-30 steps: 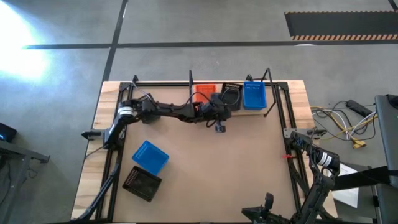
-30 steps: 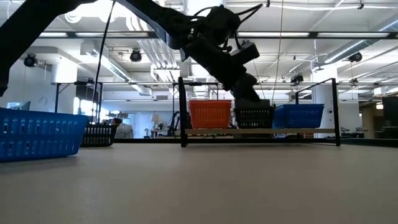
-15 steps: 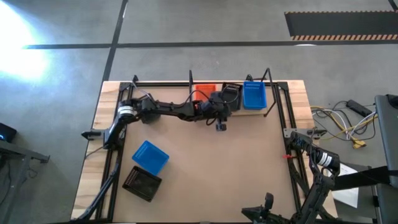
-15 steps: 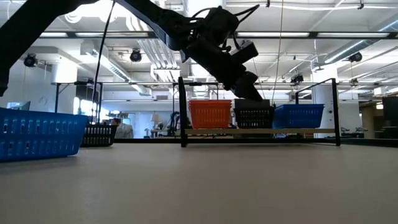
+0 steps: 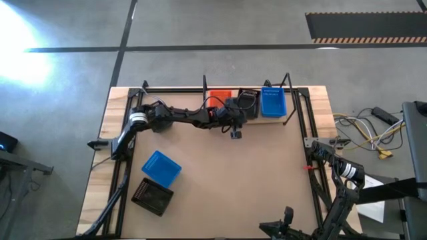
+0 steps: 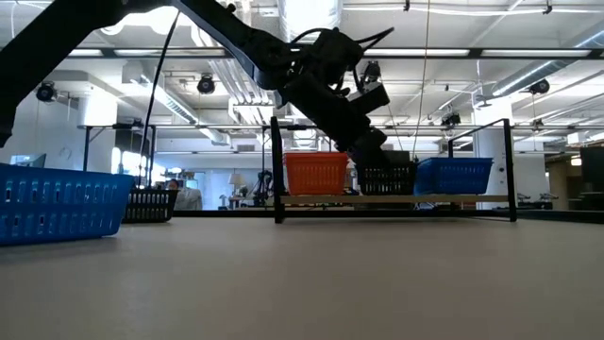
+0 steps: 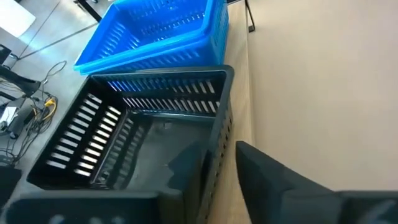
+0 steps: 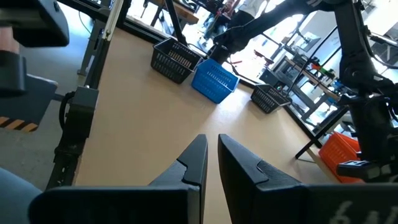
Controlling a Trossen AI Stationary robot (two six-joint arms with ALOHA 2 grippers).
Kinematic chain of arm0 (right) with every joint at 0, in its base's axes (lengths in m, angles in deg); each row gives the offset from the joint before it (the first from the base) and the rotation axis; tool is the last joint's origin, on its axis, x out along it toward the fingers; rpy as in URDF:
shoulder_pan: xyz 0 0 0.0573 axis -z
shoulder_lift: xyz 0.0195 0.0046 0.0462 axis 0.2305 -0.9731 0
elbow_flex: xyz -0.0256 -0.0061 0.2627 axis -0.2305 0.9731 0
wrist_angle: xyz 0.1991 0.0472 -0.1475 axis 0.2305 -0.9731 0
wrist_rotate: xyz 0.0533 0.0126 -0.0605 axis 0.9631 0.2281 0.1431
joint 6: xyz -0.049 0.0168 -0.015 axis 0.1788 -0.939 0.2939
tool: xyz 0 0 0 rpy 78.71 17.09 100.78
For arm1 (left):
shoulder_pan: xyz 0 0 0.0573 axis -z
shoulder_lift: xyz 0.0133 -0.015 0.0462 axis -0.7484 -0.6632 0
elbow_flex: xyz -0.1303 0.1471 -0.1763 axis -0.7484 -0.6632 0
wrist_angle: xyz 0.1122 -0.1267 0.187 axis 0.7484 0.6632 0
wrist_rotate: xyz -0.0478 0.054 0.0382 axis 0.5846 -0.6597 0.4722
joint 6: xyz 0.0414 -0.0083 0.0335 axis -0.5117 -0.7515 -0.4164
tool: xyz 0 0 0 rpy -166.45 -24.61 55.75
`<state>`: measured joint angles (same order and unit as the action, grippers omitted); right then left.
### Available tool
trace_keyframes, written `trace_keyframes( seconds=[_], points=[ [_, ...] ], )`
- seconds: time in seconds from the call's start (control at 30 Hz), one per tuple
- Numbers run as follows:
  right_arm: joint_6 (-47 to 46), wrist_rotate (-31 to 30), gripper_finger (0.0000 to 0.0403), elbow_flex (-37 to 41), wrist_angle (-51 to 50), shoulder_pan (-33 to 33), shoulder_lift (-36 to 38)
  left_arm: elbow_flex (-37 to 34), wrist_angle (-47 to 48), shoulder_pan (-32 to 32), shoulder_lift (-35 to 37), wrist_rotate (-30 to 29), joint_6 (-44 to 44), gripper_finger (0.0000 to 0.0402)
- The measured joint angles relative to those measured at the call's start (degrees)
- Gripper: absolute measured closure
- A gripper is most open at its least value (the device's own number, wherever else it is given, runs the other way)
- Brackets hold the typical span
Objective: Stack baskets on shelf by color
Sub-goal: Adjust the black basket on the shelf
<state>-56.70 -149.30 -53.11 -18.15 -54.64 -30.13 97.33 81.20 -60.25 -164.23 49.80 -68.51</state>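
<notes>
on the shelf, black basket straddled by left pincer.

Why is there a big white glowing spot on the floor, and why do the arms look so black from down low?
High view: bright light glares off the floor at the upper left, washing it white. Low view: bright ceiling lights shine from behind, so the left arm shows as a dark silhouette. Left wrist view: the black basket sits close to the lens, its near edge soft.
</notes>
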Motion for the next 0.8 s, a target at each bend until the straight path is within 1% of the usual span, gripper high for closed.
trace_keyframes(
  seconds=[0.17,0.27,0.43,0.8],
  points=[
    [0.0,0.0,0.0371,0.0,0.0,0.0,0.0,0.3,0.1,0.1,0.1,0.1,0.4,0.0374],
    [0.0,0.0,0.0371,0.0,0.0,0.0,0.0,0.5,-1.5,0.5,0.2,0.2,0.5,0.0396],
    [0.0,0.0,0.0371,0.0,0.0,0.0,0.0,0.7,-4.1,1.8,0.2,1.3,0.5,0.0392],
    [-0.4,0.0,0.0371,0.0,0.1,0.0,0.0,0.7,-3.6,1.9,2.0,0.8,0.3,0.0391]
  ],
)
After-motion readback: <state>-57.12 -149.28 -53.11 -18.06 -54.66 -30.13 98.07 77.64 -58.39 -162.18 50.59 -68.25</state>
